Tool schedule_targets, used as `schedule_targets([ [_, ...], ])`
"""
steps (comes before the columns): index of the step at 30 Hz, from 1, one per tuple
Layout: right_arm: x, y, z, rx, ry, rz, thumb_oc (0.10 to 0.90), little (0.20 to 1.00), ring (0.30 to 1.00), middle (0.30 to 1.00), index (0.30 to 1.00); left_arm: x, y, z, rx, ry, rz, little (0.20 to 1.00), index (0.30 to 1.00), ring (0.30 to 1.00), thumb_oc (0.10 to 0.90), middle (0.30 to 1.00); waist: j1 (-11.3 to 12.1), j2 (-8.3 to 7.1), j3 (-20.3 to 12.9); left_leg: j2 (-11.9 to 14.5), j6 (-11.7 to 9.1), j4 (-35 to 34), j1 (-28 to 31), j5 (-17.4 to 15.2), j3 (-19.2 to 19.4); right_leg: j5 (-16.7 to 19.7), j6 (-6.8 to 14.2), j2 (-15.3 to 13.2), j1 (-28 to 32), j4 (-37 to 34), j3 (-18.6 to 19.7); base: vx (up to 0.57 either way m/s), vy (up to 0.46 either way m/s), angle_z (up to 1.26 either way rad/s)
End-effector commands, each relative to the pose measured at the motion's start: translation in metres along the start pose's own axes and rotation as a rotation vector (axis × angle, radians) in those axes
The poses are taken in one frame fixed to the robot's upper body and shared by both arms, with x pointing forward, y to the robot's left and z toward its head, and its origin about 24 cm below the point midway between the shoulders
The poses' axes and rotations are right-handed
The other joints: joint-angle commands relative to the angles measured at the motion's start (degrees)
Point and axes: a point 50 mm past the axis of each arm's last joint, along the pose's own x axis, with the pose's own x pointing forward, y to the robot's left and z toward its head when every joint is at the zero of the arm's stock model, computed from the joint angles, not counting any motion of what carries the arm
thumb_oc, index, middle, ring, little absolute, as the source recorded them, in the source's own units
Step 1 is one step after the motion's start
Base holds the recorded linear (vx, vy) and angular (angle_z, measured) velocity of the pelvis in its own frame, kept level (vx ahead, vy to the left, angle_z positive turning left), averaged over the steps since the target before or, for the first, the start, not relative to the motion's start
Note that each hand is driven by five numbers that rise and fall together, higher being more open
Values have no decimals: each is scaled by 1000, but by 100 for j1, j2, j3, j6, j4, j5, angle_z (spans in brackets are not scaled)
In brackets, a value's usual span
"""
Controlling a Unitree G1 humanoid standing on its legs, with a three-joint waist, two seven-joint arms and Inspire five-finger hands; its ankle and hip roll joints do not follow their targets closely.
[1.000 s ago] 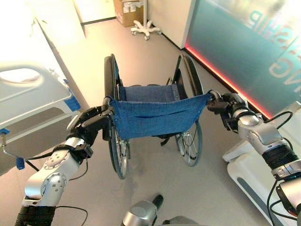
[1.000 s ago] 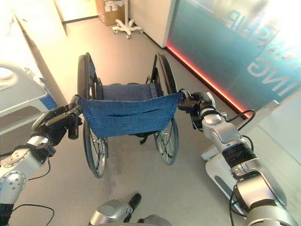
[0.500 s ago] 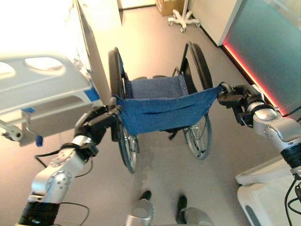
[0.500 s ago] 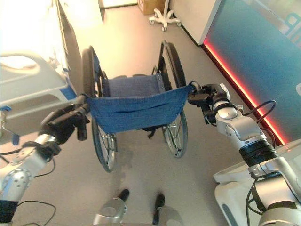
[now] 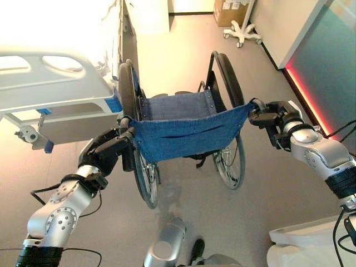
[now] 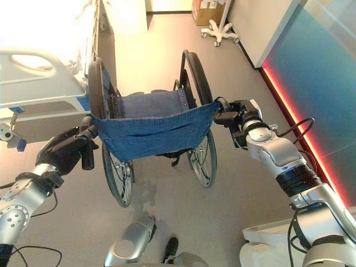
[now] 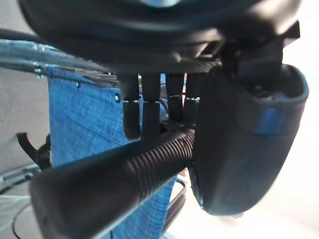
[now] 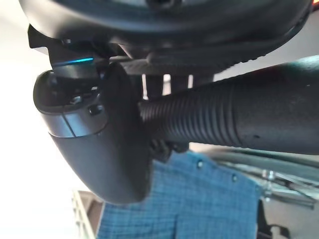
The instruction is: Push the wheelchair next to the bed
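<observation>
The wheelchair (image 5: 186,130) has a blue cloth back and seat, black tyres and spoked wheels; I see it from behind, in the middle of the floor. My left hand (image 5: 108,151) is curled round its left push handle (image 7: 114,177), thumb over the ribbed black grip. My right hand (image 5: 272,118) is curled round the right push handle (image 8: 224,119) the same way. The bed (image 5: 53,92), white with a rail and a blue tag, lies at the left; the wheelchair's left wheel (image 5: 127,92) stands close beside the bed's foot corner.
A glass wall with a red light strip (image 5: 308,97) runs along the right. A white wheeled stand base (image 5: 242,33) and a cardboard box (image 5: 228,11) sit at the far end of the corridor. White equipment (image 5: 311,245) fills the lower right corner.
The camera has turned left with the wheelchair. The bed now shows larger and nearer at the left, with the wheelchair's left wheel alongside it. Both hands keep their hold on the handles.
</observation>
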Motion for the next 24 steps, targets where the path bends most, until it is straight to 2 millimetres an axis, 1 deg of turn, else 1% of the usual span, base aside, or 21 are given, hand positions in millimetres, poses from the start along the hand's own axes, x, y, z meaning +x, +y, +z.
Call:
schedule_targets([
  [1,-23,55,81,42,-410,230,400,300,300,300,300,10,-2,-1,82,35,1,300,300,300,400,300,305,78,-657,36,368,-1230,-171,1792,417,360,292,492,51,308,609,362,-49,1],
  [3,-23,62,73,53,-397,240,400,300,300,300,300,17,-5,2,87,29,7,300,300,300,400,300,300,108,-666,9,349,-1258,-241,1893,498,255,265,558,198,311,618,333,-33,-8],
  [4,-24,65,71,55,-394,246,400,300,300,300,300,19,-5,5,89,26,8,300,300,300,400,300,294,100,-685,-10,369,-1265,-240,1832,516,223,270,561,223,325,630,425,17,-11],
  [5,-24,72,67,69,-382,261,400,300,300,300,300,23,-4,11,93,18,15,300,300,300,400,300,313,66,-763,-111,475,-1396,-135,1572,514,142,325,539,260,403,670,338,34,-15],
  [6,-24,74,66,70,-380,265,400,300,300,300,300,24,-4,12,94,17,17,300,300,300,400,300,316,58,-777,-127,504,-1383,-120,1521,516,121,333,527,262,429,670,418,64,-27],
  [7,-24,78,64,75,-377,282,400,300,300,300,300,27,-1,17,97,12,25,300,300,300,400,300,313,21,-841,-181,628,-1294,-82,1281,556,63,371,475,277,545,658,329,56,-26],
  [8,-25,80,63,81,-377,293,400,300,300,300,300,30,0,21,100,12,28,300,300,300,400,300,323,-21,-898,-229,702,-1173,-97,1130,574,60,406,438,296,660,667,347,59,-22],
  [9,-25,81,63,84,-377,296,400,300,300,300,300,30,1,22,102,13,29,300,300,300,400,300,330,-34,-917,-248,725,-1137,-102,1089,577,70,420,427,296,712,672,369,67,-8],
  [11,-26,81,62,116,-373,300,400,300,300,300,300,32,5,25,125,20,16,300,300,300,400,300,344,-106,-1010,-365,895,-1043,-16,893,565,278,579,368,241,1159,663,371,80,-1],
  [12,-27,82,62,123,-374,299,400,300,300,300,300,33,5,26,128,22,12,300,300,300,400,300,346,-126,-1024,-393,934,-1038,6,856,564,368,641,357,213,1287,679,265,77,-3],
  [13,-28,83,62,129,-375,300,400,300,300,300,300,34,5,26,129,25,7,300,300,300,400,300,341,-148,-1035,-442,987,-1044,48,815,542,622,782,350,149,1542,730,241,90,-2],
  [14,-30,87,61,142,-375,300,400,300,300,300,300,35,5,27,138,25,-1,300,300,300,400,300,334,-163,-1045,-484,1051,-1087,125,770,525,1034,1004,358,-2,1994,816,258,97,6],
  [16,-34,94,62,185,-367,314,400,300,300,300,300,37,5,31,149,25,-14,300,300,300,400,300,278,-112,-1042,-449,1113,-1140,292,700,476,1662,1308,414,-393,2918,937,244,69,9],
  [17,-36,97,62,205,-364,325,400,300,300,300,300,38,3,33,150,27,-17,300,300,300,400,300,220,-62,-1035,-413,1115,-1126,388,657,435,1712,1340,371,-593,3119,948,163,32,6],
  [18,-37,97,62,207,-363,327,400,300,300,300,300,38,3,34,149,28,-17,300,300,300,400,300,201,-50,-1034,-407,1114,-1120,410,646,425,1674,1332,336,-642,3116,933,159,36,5],
  [19,-39,99,62,209,-363,337,400,300,300,300,300,39,3,37,151,31,-16,300,300,300,400,300,134,-2,-1034,-391,1104,-1092,479,610,397,1498,1280,206,-753,2989,873,137,32,4],
  [20,-40,100,61,214,-361,342,400,300,300,300,300,40,3,37,155,33,-18,300,300,300,400,300,102,28,-1037,-378,1095,-1078,510,597,384,1385,1243,146,-789,2898,836,213,39,6],
  [21,-44,99,60,218,-359,341,400,300,300,300,300,40,0,44,159,34,-31,300,300,300,400,300,13,140,-1024,-346,1019,-1000,549,566,300,864,1041,-36,-825,2378,706,188,17,14],
  [22,-46,98,60,225,-360,335,400,300,300,300,300,41,-2,46,162,29,-40,300,300,300,400,300,-33,199,-987,-335,966,-914,541,536,251,600,918,-142,-821,1974,645,161,4,31],
  [23,-46,98,60,228,-362,332,400,300,300,300,300,41,-3,47,163,28,-44,300,300,300,400,300,-50,216,-969,-335,950,-881,541,521,232,532,886,-170,-807,1863,623,105,-19,45],
  [24,-48,98,61,230,-372,330,400,300,300,300,300,44,-5,48,159,23,-51,300,300,300,400,300,-102,266,-908,-337,899,-717,532,519,159,433,795,-309,-823,1380,587,70,-27,52],
])
